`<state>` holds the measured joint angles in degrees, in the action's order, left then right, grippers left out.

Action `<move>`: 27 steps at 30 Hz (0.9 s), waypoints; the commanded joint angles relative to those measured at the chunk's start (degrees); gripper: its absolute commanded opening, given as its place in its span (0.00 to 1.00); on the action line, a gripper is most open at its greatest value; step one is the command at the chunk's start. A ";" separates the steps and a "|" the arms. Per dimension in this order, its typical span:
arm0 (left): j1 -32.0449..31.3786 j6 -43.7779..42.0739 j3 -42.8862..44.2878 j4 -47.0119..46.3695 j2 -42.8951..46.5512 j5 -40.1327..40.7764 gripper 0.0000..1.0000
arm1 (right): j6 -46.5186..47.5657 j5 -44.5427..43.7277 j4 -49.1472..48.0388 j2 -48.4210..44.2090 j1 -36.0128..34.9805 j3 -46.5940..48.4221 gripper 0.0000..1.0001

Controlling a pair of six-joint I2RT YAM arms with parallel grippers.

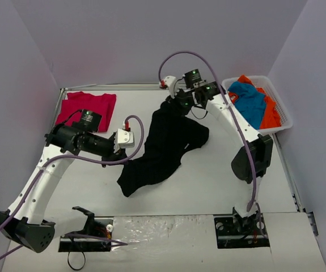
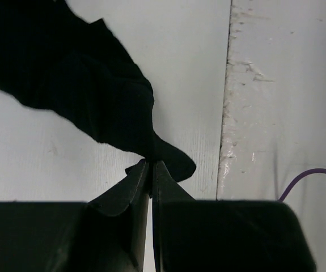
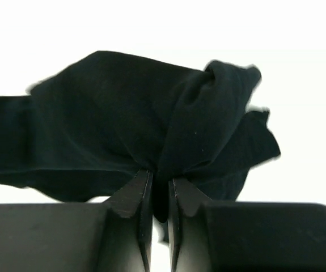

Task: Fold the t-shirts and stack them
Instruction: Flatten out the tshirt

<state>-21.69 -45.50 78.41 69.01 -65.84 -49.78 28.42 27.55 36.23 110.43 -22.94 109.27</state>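
Left gripper (image 2: 151, 164) and right gripper (image 3: 160, 181) are each clamping shut on the black t-shirt (image 1: 165, 144), at its left edge and far end. Stretching it is risking the thin left pinch slipping free.

There is one black shirt (image 1: 164, 148), one red shirt (image 1: 88, 107), one blue shirt (image 1: 248, 104), one orange shirt (image 1: 272, 113) and one basket (image 1: 286, 109).

- Left arm (image 1: 41, 178) and right arm (image 1: 231, 119): long links in smooth white shells.
- Joints (image 1: 72, 139): chunky black round housings, with a small green light on the ones near the wrists.
- A purple cable (image 1: 137, 136) loops loosely along each arm.
- Left base (image 1: 26, 231): black and rounded.
- Fingers (image 2: 123, 195): matt black wedges tapering to thin tips.
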 commanded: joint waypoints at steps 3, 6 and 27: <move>-0.72 -3.72 2.27 2.79 -2.27 -9.11 0.11 | 3.83 1.47 7.01 2.58 -7.90 5.07 0.62; -2.03 -4.95 1.13 2.79 -3.23 -7.01 0.31 | 4.35 -3.09 6.84 3.91 -8.97 4.11 0.82; -3.36 3.04 -8.19 -13.46 -1.31 3.72 0.32 | 2.69 1.44 2.53 9.09 6.68 -8.38 0.77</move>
<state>-25.43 -43.81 69.93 58.46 -69.19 -47.68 31.33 24.67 37.36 116.75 -15.51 99.39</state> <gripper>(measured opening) 0.326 0.772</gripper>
